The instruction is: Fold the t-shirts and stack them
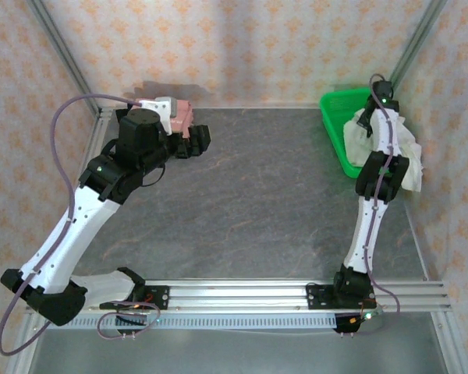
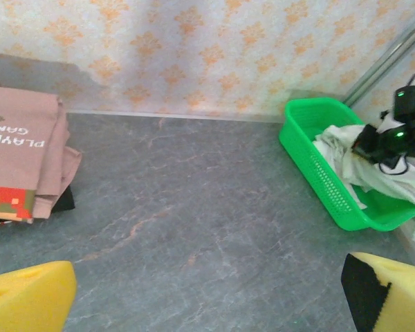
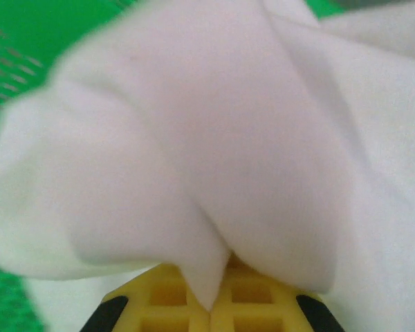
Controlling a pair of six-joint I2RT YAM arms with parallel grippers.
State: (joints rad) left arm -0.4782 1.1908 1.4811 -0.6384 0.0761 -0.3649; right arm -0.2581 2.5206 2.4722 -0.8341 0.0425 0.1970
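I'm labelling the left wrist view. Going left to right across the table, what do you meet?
Folded pink t-shirt → bare grey table → green basket, which holds the off-white t-shirt.

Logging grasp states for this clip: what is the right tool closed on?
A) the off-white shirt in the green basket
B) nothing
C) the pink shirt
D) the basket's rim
A: in the right wrist view, a fold of the off-white shirt is pinched in the right tool, with the green basket showing behind the cloth.
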